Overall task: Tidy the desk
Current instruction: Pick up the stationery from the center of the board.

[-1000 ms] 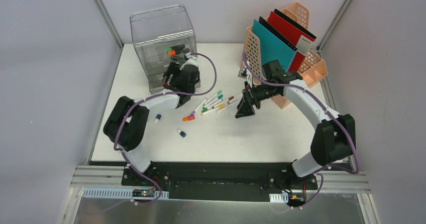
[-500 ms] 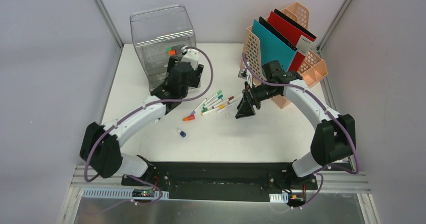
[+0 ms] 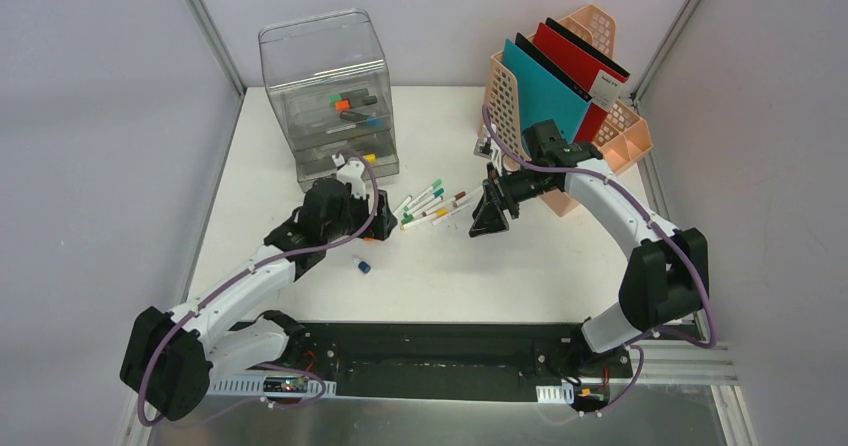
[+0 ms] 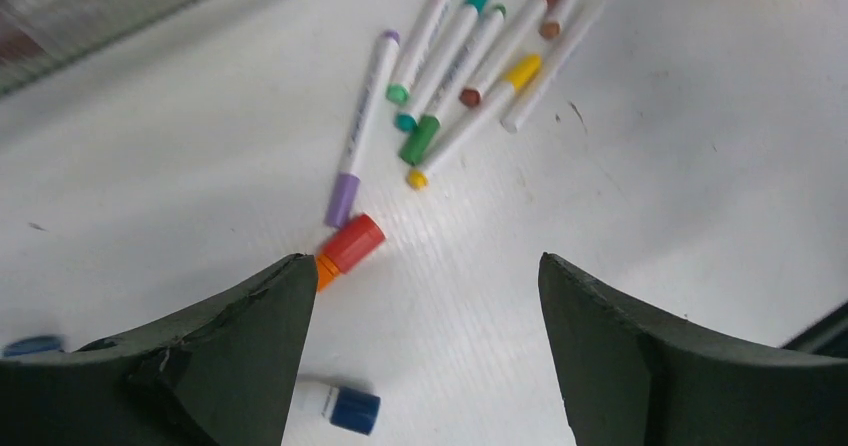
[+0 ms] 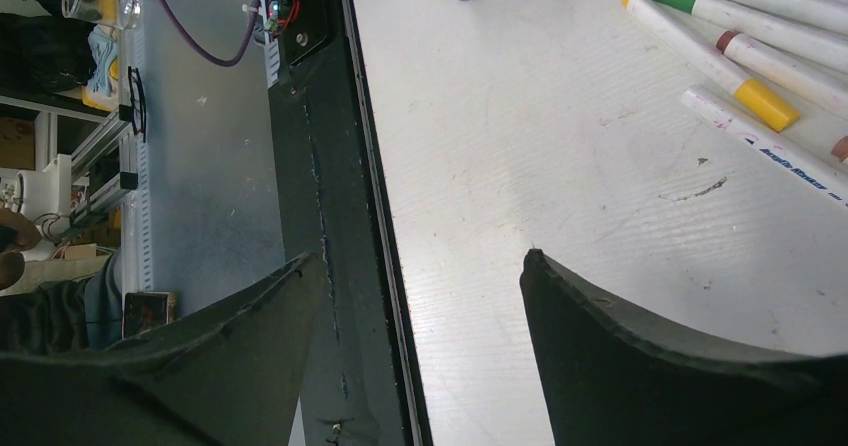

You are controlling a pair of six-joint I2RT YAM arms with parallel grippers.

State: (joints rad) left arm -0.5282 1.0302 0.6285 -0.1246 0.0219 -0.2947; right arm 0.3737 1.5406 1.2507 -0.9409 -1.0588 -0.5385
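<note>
The white desk (image 3: 520, 266) holds a loose cluster of several markers (image 3: 432, 202) near its middle. A short red-and-orange marker (image 4: 350, 245) lies just off my left gripper's left fingertip, and a small blue-capped piece (image 4: 342, 407) lies closer in by the same finger. My left gripper (image 4: 422, 261) hovers open over the desk beside these, holding nothing; from above it (image 3: 380, 224) sits left of the marker cluster. My right gripper (image 3: 488, 221) hangs open and empty to the right of the markers (image 5: 750, 46), pointing over the desk's near rail (image 5: 335, 216).
A clear plastic drawer unit (image 3: 328, 91) with small items inside stands at the back left. An orange file rack (image 3: 610, 136) with teal, black and red folders stands at the back right, close behind the right arm. A blue cap (image 3: 363, 265) lies toward the near edge.
My left arm has drawn back from the drawer unit toward the near side and now sits low beside the markers, jaws slightly wider. The right arm has not moved.
</note>
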